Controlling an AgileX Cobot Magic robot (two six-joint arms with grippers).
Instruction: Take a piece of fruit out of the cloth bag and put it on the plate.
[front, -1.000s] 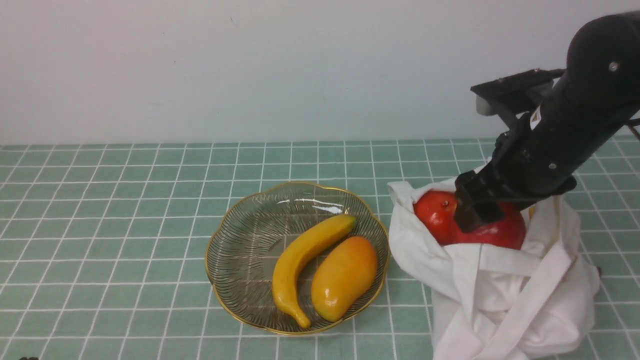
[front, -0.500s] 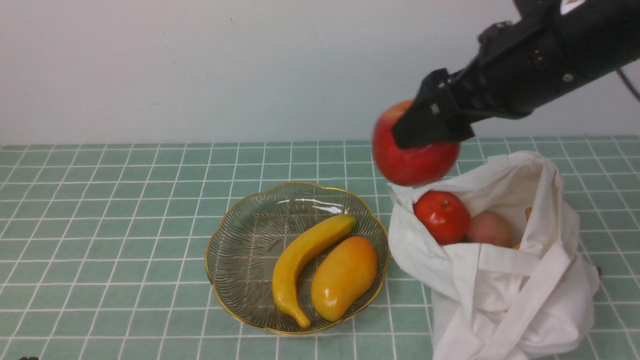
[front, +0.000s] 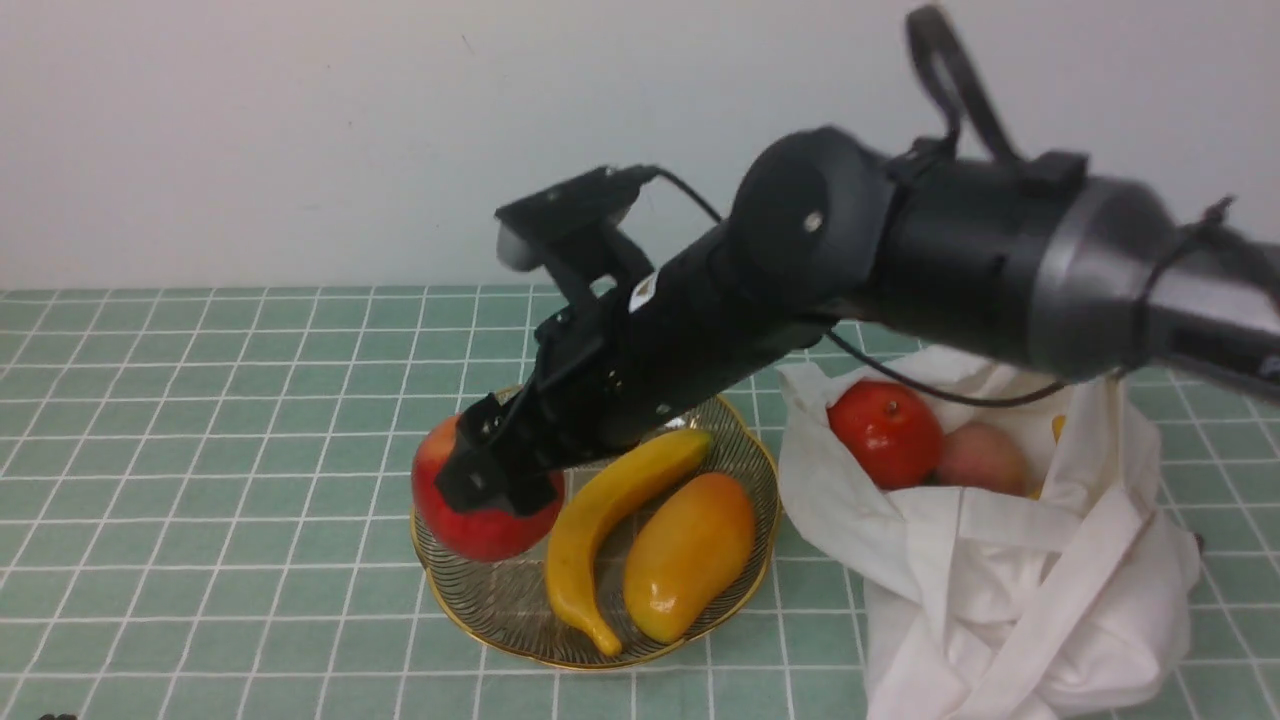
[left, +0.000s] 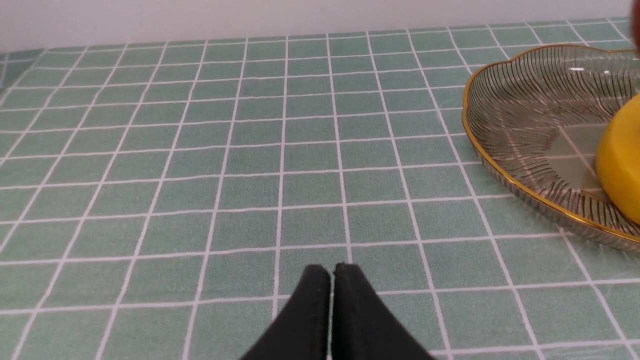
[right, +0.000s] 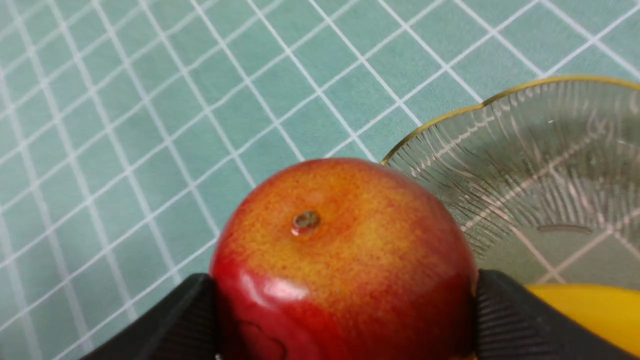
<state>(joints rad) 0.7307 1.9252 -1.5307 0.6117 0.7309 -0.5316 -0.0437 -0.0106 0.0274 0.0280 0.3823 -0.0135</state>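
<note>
My right gripper (front: 490, 490) is shut on the large deep-red apple (front: 480, 525), which also fills the right wrist view (right: 345, 260). It holds the apple over the left edge of the glass plate with the gold rim (front: 745, 440); I cannot tell whether the apple touches the plate. The plate also shows in the right wrist view (right: 550, 150) and the left wrist view (left: 505, 150). The white cloth bag (front: 1000, 590) lies open at the right. My left gripper (left: 331, 272) is shut and empty, low over the tablecloth left of the plate.
A yellow banana (front: 610, 510) and an orange-yellow mango (front: 688, 555) lie in the plate. A smaller orange-red fruit (front: 885, 432) and a pale pinkish fruit (front: 982, 458) sit in the bag's mouth. The table has a green checked cloth (front: 200, 450); a white wall stands behind.
My right arm lifted the apple out of the bag, carried it left and lowered it over the plate's left edge. The bag's other fruits came into view.
</note>
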